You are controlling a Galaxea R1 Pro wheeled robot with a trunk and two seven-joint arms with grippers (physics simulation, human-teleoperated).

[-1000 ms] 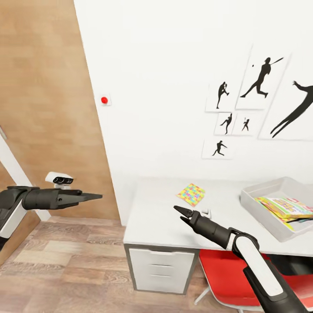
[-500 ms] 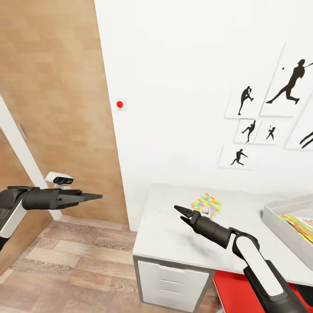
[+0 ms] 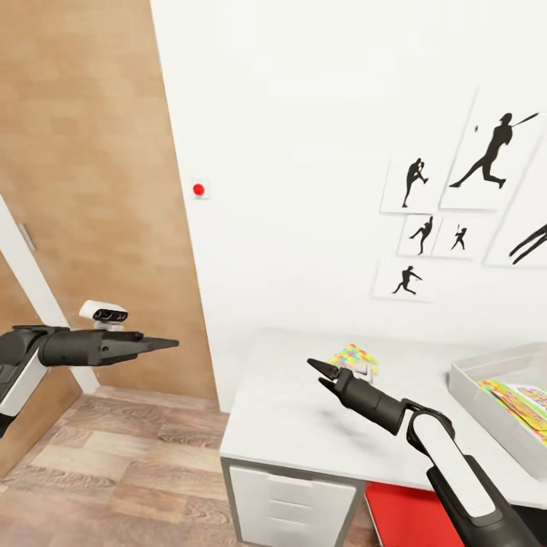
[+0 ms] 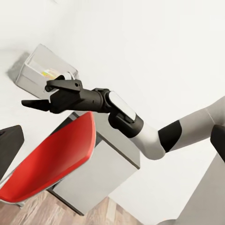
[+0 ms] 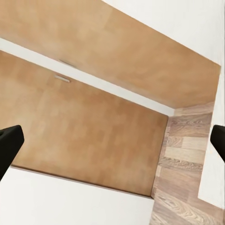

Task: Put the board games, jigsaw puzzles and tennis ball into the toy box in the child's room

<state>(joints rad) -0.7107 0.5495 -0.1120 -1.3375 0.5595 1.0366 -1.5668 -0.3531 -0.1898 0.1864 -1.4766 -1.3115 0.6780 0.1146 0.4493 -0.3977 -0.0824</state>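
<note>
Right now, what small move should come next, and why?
Probably advance the right claw over the jigsaw puzzle and lower onto it: it lies flat on the table, outside the toy box, just beyond that open, empty claw.

Child's bedroom: baseball prints (image 3: 486, 156), desk (image 3: 304, 425), toy bin (image 3: 486, 384).

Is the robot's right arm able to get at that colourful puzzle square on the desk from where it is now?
Probably yes. The right gripper hovers open over the table, with the jigsaw puzzle just beyond its fingertips and nothing lying between them.
</note>
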